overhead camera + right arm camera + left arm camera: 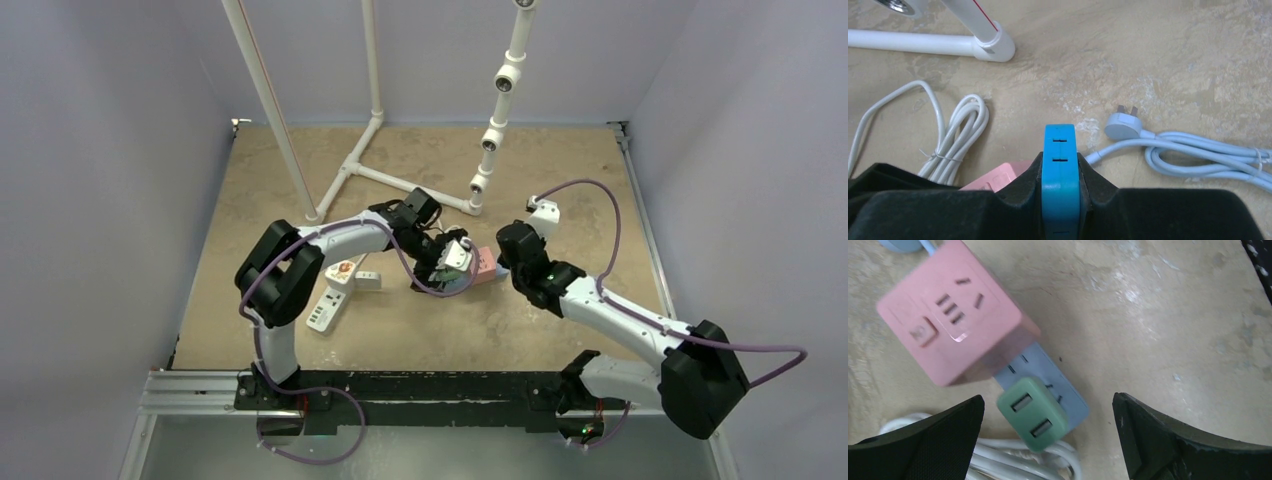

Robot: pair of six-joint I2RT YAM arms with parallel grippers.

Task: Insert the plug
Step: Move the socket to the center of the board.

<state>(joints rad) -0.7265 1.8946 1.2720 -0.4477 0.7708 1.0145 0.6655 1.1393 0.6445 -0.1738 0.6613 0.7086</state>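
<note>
A green plug (1033, 412) with two USB ports on top stands on the face of a blue power strip (1040, 362); how deep its pins sit is hidden. My left gripper (1048, 402) hangs open above it, one finger (928, 440) to each side, touching nothing. My right gripper (1060, 200) is shut on a separate, deeper blue thing, clear of the power strip. A pink cube socket (948, 310) lies against the strip. In the top view the left gripper (455, 258) and the right gripper (508, 262) meet around the pink cube (484, 264).
A light blue plug (1122, 125) with its coiled cable (1198, 155) lies beyond the strip. A bundled white cable (955, 135) lies near it. A white power strip (330, 300) sits at the left. A white PVC pipe frame (350, 170) stands at the back.
</note>
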